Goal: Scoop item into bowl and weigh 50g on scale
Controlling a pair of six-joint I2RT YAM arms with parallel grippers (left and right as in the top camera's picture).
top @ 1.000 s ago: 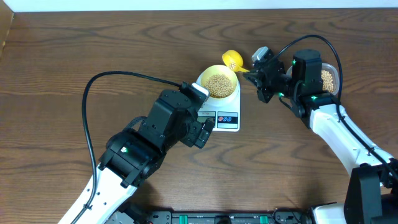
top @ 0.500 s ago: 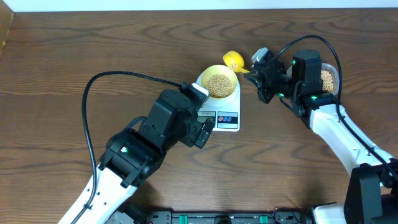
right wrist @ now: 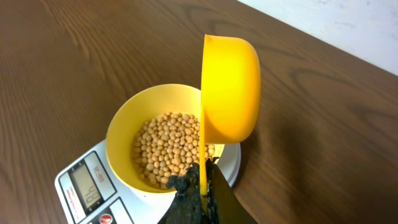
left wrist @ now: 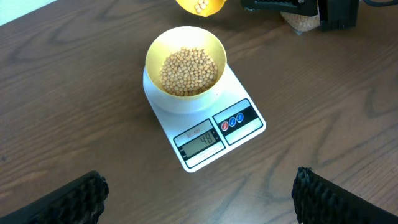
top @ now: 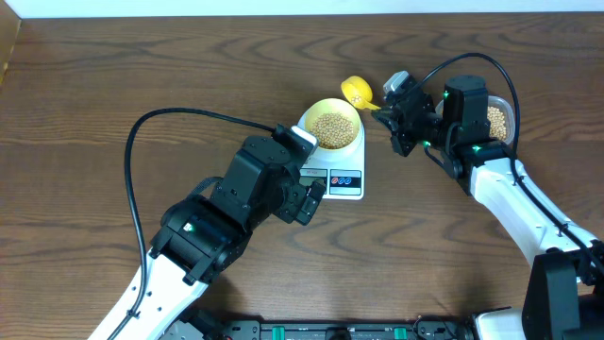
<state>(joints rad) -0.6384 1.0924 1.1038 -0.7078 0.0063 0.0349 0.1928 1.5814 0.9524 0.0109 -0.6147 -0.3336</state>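
Scoop [right wrist: 230,87] has barely edged rightward; right pincer [right wrist: 202,186], clenched on its handle, tips it beside the bowl [left wrist: 186,36] on the scale [left wrist: 211,134], evidently to trickle beans [left wrist: 189,71], left pincer [left wrist: 199,180] released

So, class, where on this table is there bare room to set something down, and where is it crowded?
Bare wood lies far left of the table, beyond the left arm's cable, and near-side between the scale and the right arm. It is crowded around the bowl, where the scoop and right gripper sit close.
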